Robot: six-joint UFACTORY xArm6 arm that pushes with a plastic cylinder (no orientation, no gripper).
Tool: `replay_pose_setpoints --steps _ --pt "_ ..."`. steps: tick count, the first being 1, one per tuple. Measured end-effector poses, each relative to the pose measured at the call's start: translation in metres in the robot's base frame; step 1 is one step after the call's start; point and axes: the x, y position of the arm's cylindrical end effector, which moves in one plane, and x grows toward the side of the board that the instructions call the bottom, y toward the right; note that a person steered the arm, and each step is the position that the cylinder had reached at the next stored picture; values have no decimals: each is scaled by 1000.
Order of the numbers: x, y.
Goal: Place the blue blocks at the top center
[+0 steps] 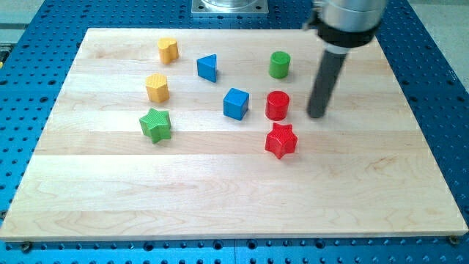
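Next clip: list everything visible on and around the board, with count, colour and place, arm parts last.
wooden board: 1, pale, centre
blue perforated table: 1, around the board
blue triangular block: 1, upper middle
blue cube: 1, centre
yellow heart-shaped block: 1, upper left
yellow hexagonal block: 1, left
green star block: 1, left
green cylinder: 1, upper right of centre
red cylinder: 1, centre right
red star block: 1, below it
my tip: dark rod, right of the red cylinder, apart
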Motion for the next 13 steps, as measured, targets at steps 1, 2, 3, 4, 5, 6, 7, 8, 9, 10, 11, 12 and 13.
replay_pose_setpoints --steps 1,2,3,4,5,6,7,8,9,10,11,12,13 --pt "52 -62" --pt "55 -100" --pt "17 -122" --pt "-42 -116" --pt "-36 -120" --pt "-66 -114" --pt "-65 -100" --pt "-35 -103" --pt "-50 -54" --pt "-95 -58" --pt "-84 -90" --pt "-62 -119" --pt "-111 -129"
